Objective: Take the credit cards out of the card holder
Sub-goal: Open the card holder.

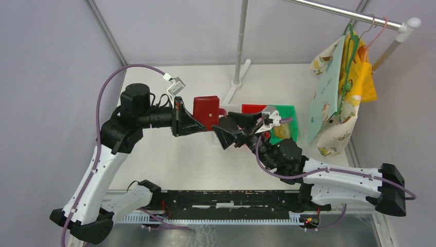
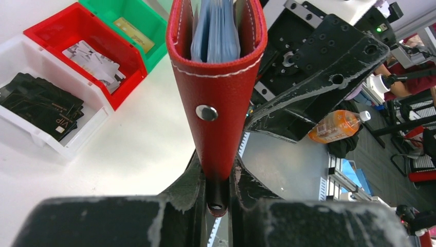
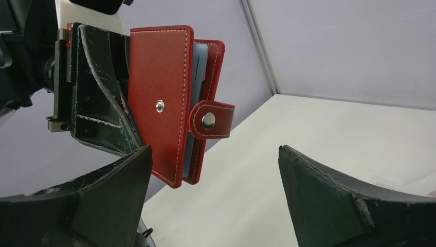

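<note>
One small red card holder (image 1: 206, 110) (image 2: 218, 103) (image 3: 159, 103) hangs in the air above the white table (image 1: 180, 159), near the middle of the workspace. The left gripper (image 1: 191, 124) (image 2: 218, 180) (image 3: 97, 103) is clamped on one end of the card holder, its two black fingers pressed against both red covers. The covers stand slightly apart. Between them, grey-blue pocket leaves (image 2: 216, 31) (image 3: 200, 56) show at the far edge. Whether any card sits in those leaves cannot be told. A metal stud (image 2: 206, 112) (image 3: 160, 106) sits in the middle of the front cover. The red snap tab (image 3: 211, 121) curls round from the back cover and hangs loose just beside the stud, not fastened to it.

The right gripper (image 1: 234, 127) (image 3: 215, 154) is spread wide and grips nothing. It is near the free end of the card holder and apart from it.

Three small plastic bins stand side by side on the table beyond the card holder. The white bin (image 2: 87, 134) holds a pile of dark credit cards (image 2: 43, 105) with gold lettering. The red bin (image 1: 253, 108) (image 2: 128, 77) next to it holds silvery-grey cards (image 2: 95, 62). The green bin (image 1: 288, 113) (image 2: 154, 20) holds one golden-tan card (image 2: 133, 33).

At the table's far right corner, a metal rail (image 1: 339, 10) carries hangers with patterned and yellow cloth (image 1: 339, 87).
</note>
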`<control>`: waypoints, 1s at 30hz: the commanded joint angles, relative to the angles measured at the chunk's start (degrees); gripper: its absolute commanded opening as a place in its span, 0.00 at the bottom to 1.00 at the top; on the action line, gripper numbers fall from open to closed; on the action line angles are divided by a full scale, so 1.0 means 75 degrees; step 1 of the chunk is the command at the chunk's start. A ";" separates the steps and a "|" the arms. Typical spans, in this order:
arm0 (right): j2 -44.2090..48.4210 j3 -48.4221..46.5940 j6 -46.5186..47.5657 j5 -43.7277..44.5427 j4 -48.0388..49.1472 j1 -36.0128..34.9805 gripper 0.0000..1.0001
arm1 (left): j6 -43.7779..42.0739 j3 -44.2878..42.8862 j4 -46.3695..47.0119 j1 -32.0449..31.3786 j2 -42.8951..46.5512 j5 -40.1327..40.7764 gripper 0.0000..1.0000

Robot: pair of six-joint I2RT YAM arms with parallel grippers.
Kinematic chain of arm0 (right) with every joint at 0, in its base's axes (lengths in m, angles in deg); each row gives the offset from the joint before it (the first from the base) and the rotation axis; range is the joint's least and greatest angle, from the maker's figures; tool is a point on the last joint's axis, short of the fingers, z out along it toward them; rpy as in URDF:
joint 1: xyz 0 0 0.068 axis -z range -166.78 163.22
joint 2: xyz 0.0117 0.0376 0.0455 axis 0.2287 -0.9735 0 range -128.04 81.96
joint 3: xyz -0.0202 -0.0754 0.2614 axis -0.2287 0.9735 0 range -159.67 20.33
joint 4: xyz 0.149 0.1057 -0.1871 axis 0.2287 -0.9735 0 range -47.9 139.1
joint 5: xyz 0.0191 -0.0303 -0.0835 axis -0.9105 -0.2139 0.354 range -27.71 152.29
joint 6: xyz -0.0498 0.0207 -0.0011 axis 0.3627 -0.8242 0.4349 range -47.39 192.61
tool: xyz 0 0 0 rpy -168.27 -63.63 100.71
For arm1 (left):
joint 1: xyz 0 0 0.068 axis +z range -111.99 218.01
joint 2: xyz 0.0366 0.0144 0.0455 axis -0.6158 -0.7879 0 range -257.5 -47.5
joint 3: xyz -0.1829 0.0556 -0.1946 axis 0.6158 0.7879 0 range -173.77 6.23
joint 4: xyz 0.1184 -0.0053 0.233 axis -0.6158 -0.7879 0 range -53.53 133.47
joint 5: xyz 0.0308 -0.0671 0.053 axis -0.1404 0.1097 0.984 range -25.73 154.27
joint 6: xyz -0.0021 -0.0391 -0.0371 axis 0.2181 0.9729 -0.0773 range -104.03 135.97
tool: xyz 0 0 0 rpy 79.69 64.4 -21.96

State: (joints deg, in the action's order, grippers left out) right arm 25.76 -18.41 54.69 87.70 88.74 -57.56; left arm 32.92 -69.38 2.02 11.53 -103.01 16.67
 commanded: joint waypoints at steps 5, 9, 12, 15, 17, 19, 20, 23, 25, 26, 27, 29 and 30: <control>-0.0211 0.0393 -0.1901 -0.1147 0.3072 0.0741 0.86 | -0.0074 -0.0416 0.0624 -0.0042 0.0183 -0.0790 0.02; -0.0307 0.0312 -0.2363 -0.1323 0.2937 0.0960 0.76 | 0.0260 -0.0371 0.0921 -0.0042 0.0291 -0.1065 0.02; -0.0358 0.0261 -0.2571 -0.1193 0.2709 0.0983 0.72 | 0.0341 -0.0454 0.0996 -0.0038 0.0303 -0.1154 0.02; -0.0404 0.0209 -0.2623 -0.1034 0.2540 0.0989 0.68 | 0.0458 -0.0557 0.1052 -0.0034 0.0311 -0.1238 0.02; -0.0426 0.0123 -0.2649 -0.0928 0.2331 0.0989 0.66 | 0.0514 -0.0590 0.1079 -0.0032 0.0320 -0.1307 0.02; -0.0426 0.0102 -0.2689 -0.0762 0.2206 0.0989 0.64 | 0.0540 -0.0637 0.1077 -0.0036 0.0333 -0.1349 0.02; -0.0413 0.0124 -0.2710 -0.0661 0.2249 0.0989 0.63 | 0.0541 -0.0649 0.1074 -0.0038 0.0343 -0.1367 0.02; -0.0434 0.0102 -0.2738 -0.0654 0.2487 0.0989 0.57 | 0.0587 -0.0668 0.1120 -0.0032 0.0379 -0.1428 0.02; -0.0501 -0.0026 -0.2750 -0.0833 0.2579 0.0995 0.56 | 0.0599 -0.0655 0.1126 -0.0036 0.0402 -0.1461 0.02; -0.0558 -0.0082 -0.2754 -0.1017 0.2686 0.0989 0.56 | 0.0599 -0.0647 0.1121 -0.0040 0.0404 -0.1475 0.02; -0.0601 -0.0113 -0.2761 -0.1234 0.2899 0.0989 0.56 | 0.0601 -0.0642 0.1121 -0.0033 0.0405 -0.1483 0.02; -0.0730 -0.0148 -0.2870 -0.1777 0.3404 0.1000 0.60 | 0.0606 -0.0637 0.1121 -0.0029 0.0401 -0.1502 0.02; -0.0807 -0.0172 -0.2957 -0.2065 0.3589 0.1006 0.60 | 0.0606 -0.0640 0.1127 -0.0034 0.0401 -0.1499 0.02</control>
State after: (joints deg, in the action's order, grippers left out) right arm 21.04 -16.44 34.52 79.72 107.12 -50.35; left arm 34.83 -71.94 6.94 11.53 -100.84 7.89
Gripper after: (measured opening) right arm 0.589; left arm 0.168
